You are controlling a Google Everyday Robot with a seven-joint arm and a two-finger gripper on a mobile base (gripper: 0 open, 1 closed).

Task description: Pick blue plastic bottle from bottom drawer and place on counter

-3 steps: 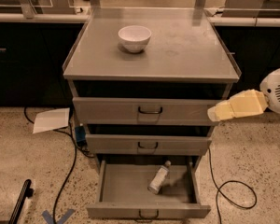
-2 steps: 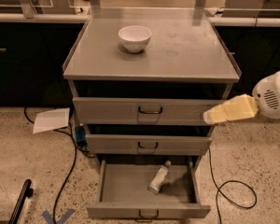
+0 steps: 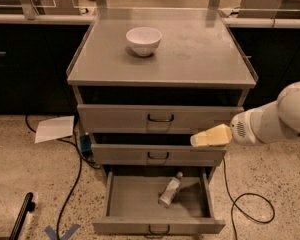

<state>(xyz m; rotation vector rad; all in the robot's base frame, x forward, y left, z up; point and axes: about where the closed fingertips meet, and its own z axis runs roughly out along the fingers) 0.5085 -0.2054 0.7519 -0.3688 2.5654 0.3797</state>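
The blue plastic bottle [image 3: 170,190] lies on its side in the open bottom drawer [image 3: 135,204], cap toward the back right. The drawer is pulled out at the foot of the grey cabinet. The counter [image 3: 200,54] is the cabinet's square grey top. My gripper [image 3: 196,140] comes in from the right on a white arm, its cream-coloured fingers pointing left in front of the middle drawer, above and a little right of the bottle. It holds nothing.
A white bowl [image 3: 143,40] stands on the counter's back left. Two upper drawers are closed. A sheet of paper [image 3: 55,129] and black cables [image 3: 70,184] lie on the speckled floor left of the cabinet; another cable loops at the right [image 3: 250,204].
My gripper has moved left and down, from beside the top drawer's right end to in front of the middle drawer. The bottle and drawer have not moved.
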